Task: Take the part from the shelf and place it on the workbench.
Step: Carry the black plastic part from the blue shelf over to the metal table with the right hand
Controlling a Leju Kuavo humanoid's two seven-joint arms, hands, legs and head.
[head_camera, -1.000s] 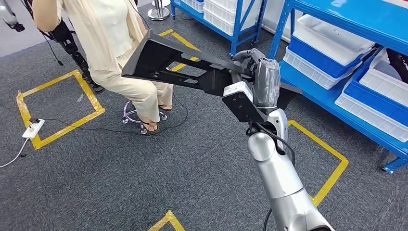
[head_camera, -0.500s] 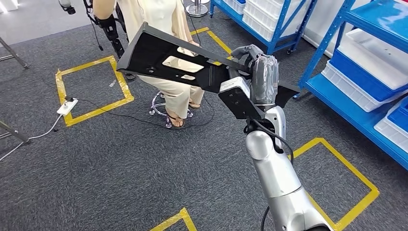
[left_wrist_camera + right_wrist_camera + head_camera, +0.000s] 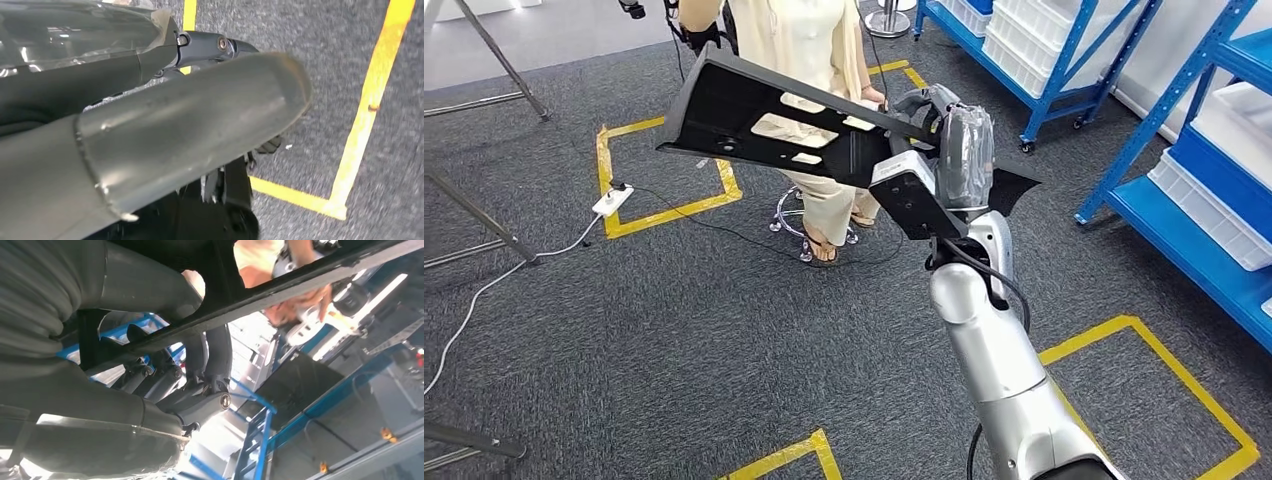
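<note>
Currently: white power strip (image 3: 612, 200) on grey carpet at left, on left edge of yellow tape square (image 3: 667, 168). Black part (image 3: 764, 125) held in air, tilted, above floor. Seated person (image 3: 812, 60) behind it. Right hand (image 3: 946, 135) wrapped around part's near end, fingers (image 3: 217, 360) curled over bar. Blue shelves (image 3: 1194, 170) with white bins at right. Left hand (image 3: 150, 125): open.

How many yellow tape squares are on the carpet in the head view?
4: one far left by the power strip, one right of the arm, one corner at the bottom edge, one partly hidden behind the person. Others may be out of frame.
</note>
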